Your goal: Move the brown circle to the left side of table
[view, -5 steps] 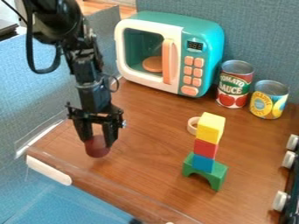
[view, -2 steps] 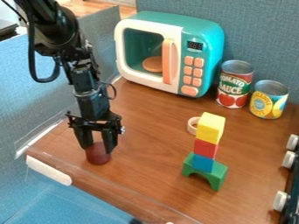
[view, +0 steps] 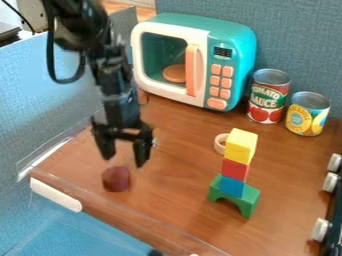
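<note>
My gripper (view: pixel 123 162) hangs over the left part of the table (view: pixel 175 200), its two fingers spread apart with nothing between them. Just below the fingertips, the brown circle (view: pixel 117 179), a dark reddish-brown round piece, rests on the wood near the table's front left edge. It appears free of both fingers.
At the back stands a teal toy microwave (view: pixel 234 50), with a tomato sauce can (view: pixel 269 96) and a yellow-labelled can (view: pixel 308 114) to its right. A block tower (view: pixel 235 170) rises right of centre, a wooden ring (view: pixel 220 143) behind it. Stove knobs (view: pixel 320 229) line the right edge.
The fingers have spread and let go of the brown circle. My gripper has moved slightly to the right of where it held it, while the circle is now down on the table.
</note>
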`<state>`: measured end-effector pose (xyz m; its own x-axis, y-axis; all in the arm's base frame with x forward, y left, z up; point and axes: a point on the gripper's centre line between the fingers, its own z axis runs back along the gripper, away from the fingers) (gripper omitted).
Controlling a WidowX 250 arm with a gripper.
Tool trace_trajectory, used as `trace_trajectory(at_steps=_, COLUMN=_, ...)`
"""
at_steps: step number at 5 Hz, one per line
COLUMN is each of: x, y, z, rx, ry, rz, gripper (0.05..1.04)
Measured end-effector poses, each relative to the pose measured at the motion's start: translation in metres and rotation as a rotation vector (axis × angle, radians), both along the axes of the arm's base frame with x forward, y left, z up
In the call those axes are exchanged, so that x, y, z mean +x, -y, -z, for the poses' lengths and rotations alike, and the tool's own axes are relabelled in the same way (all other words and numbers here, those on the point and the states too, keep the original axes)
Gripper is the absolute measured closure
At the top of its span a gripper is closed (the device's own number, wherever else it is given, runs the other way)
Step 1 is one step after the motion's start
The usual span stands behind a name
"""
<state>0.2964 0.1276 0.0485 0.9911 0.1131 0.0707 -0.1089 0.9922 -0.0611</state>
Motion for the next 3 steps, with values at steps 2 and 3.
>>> trace_trajectory(at_steps=2, x=0.013, y=0.040, z=-0.059, rx=0.145, ry=0.031, rz=0.173, gripper=0.083)
trace_trajectory(at_steps=3, x=0.013, y=0.050, z=-0.066, rx=0.149, ry=0.013, rz=0.205, gripper=0.083)
